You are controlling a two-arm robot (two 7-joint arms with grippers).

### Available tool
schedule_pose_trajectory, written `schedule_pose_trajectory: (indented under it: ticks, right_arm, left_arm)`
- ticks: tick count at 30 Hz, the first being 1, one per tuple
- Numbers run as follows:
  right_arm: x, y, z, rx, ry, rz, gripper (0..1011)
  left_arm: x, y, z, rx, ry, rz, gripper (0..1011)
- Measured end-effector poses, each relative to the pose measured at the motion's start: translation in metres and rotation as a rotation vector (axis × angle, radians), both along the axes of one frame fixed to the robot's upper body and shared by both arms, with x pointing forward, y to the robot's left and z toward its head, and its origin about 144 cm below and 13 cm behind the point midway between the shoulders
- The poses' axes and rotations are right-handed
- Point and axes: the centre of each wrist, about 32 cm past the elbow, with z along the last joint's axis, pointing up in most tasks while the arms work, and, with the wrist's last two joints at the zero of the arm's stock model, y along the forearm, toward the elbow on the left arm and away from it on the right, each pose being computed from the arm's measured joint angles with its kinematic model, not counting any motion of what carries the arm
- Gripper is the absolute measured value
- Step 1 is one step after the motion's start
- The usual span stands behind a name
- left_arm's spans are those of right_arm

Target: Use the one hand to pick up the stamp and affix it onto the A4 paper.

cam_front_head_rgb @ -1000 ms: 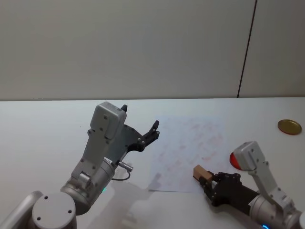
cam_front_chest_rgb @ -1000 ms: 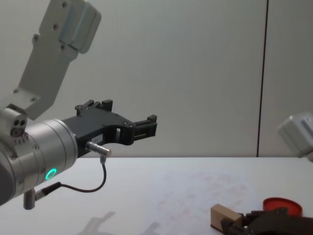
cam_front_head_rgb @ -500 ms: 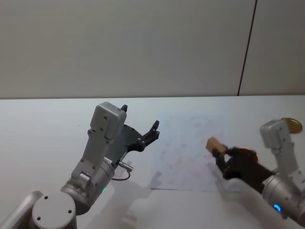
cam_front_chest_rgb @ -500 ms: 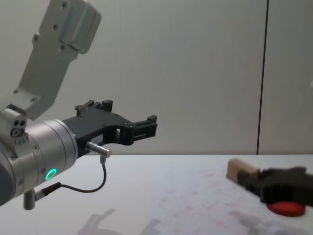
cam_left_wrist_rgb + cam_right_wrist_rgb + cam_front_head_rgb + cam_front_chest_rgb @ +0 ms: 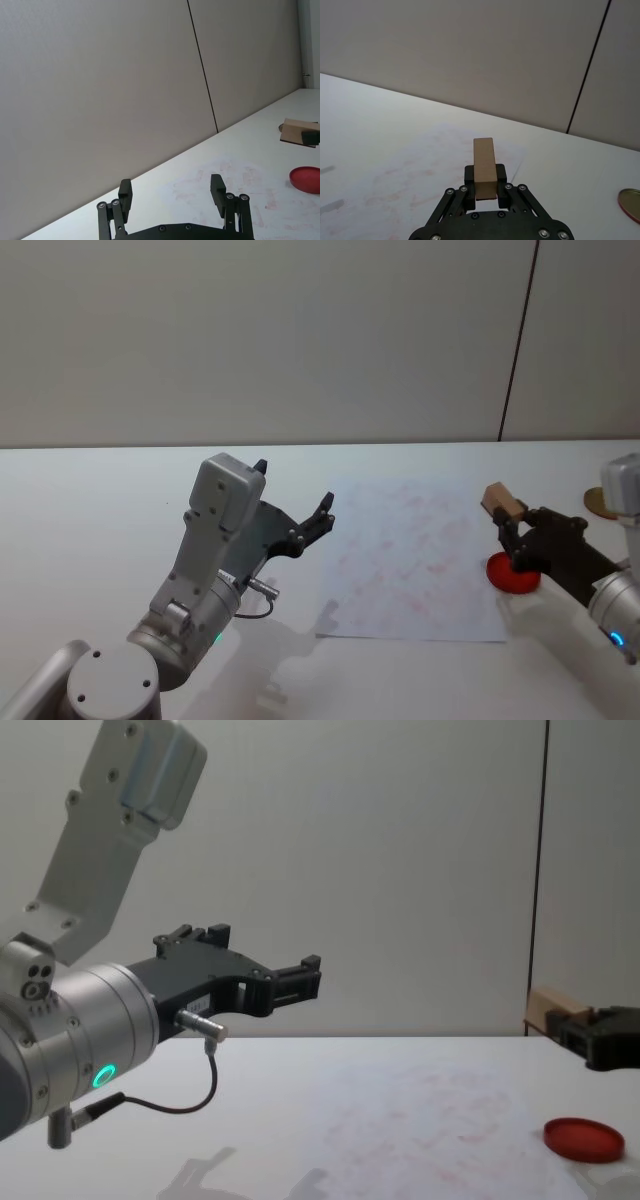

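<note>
The stamp (image 5: 502,502), a small tan wooden block, hangs in the air with my right gripper (image 5: 511,530) shut on its lower end. It is just past the right edge of the A4 paper (image 5: 410,560), a white sheet with faint pink imprints lying flat on the table. In the right wrist view the stamp (image 5: 484,159) stands upright between the jaws of the right gripper (image 5: 485,189), and the paper (image 5: 415,172) lies ahead and below. The chest view shows the stamp (image 5: 547,1008) well above the table. My left gripper (image 5: 293,487) is held open in the air left of the paper.
A flat red disc (image 5: 512,574) lies on the table right under the right gripper, at the paper's right edge. A gold round lid (image 5: 630,204) lies farther right. The left arm's grey housing (image 5: 225,495) stands tall over the table's left middle.
The right gripper has carried the stamp up and to the right, from the paper's near edge to above the red disc. The left arm has stayed still.
</note>
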Motion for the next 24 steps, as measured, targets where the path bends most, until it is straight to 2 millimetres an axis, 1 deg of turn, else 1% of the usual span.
schedule_pose_trajectory:
  ticks: [9,24]
  right_arm:
    - [0.009,-0.015,-0.003,-0.051,0.022,-0.058,218]
    - [0.016,-0.027,-0.017,-0.091,0.090,-0.075,218]
  left_arm:
    - [0.000,0.000,0.000,0.000,0.000,0.000,993]
    - [0.000,0.000,0.000,0.000,0.000,0.000,993]
